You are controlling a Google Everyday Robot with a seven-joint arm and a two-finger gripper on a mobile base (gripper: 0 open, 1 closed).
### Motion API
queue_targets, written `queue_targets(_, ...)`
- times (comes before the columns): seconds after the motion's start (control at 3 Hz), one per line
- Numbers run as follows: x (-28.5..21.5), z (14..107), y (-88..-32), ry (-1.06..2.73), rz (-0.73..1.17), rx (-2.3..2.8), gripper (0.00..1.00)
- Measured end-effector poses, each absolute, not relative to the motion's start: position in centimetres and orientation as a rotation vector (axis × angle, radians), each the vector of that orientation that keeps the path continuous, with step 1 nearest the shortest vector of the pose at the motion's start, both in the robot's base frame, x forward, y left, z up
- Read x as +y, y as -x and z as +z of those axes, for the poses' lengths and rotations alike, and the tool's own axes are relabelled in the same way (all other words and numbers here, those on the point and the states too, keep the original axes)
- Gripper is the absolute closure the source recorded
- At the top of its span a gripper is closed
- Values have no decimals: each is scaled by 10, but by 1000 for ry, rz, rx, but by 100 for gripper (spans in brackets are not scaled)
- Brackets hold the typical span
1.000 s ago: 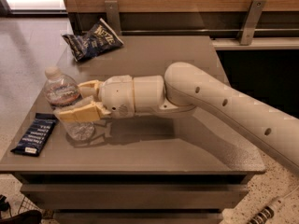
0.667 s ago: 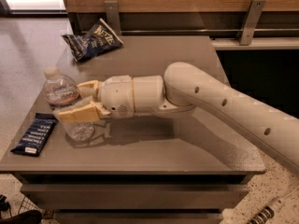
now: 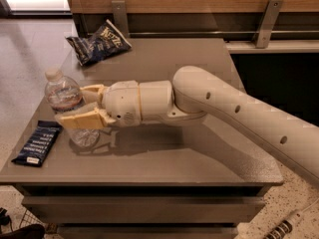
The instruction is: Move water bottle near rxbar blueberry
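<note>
You had the gripper (image 3: 70, 104) opening around the middle of the water bottle (image 3: 62, 93), one finger on each side, with it upright near the left end of the counter (image 3: 164, 153). The bottle stood just beside the rxbar blueberry (image 3: 37, 143) and well apart from the chip bag (image 3: 99, 43), so I judged the placement nearly done.

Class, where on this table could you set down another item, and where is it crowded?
Bare: the table right of the chip bag, behind the arm; also the front strip right of the rxbar blueberry. Crowded: the left edge, where the gripper is opening around the water bottle.
</note>
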State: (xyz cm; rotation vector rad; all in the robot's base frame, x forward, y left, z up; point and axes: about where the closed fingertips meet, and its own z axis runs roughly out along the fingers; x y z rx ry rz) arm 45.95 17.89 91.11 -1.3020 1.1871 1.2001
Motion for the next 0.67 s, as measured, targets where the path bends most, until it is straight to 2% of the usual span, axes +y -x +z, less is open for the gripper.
queue_targets(0.33,182,912,-457,1308,1203,1183,0)
queue_targets(0.67,182,912,-457,1308,1203,1183,0)
